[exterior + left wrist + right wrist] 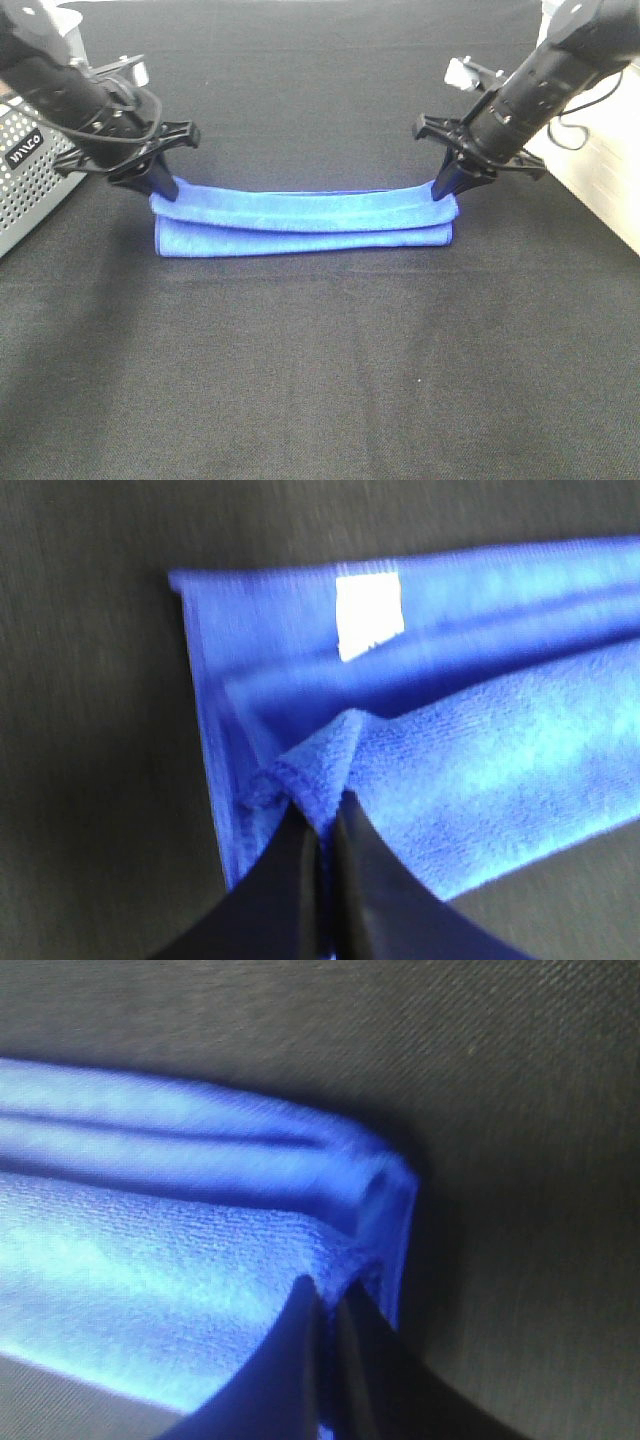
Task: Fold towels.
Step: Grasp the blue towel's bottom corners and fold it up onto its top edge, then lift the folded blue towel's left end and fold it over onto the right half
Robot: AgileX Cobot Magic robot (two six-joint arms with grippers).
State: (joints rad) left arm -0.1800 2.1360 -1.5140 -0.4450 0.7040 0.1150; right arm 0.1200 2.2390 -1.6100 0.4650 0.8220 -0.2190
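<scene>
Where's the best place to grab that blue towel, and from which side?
Probably its two far corners, one at each short end, coming from the far side. The towel lies as a long narrow strip, so pinching both ends keeps it level; the left gripper and right gripper are shut there.

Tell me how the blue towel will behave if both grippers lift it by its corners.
Probably floppy: the blue towel sags between the left gripper and right gripper. Likely light, since small corner pinches hold its top layer. Its fuzzy pile should resist slipping.
</scene>
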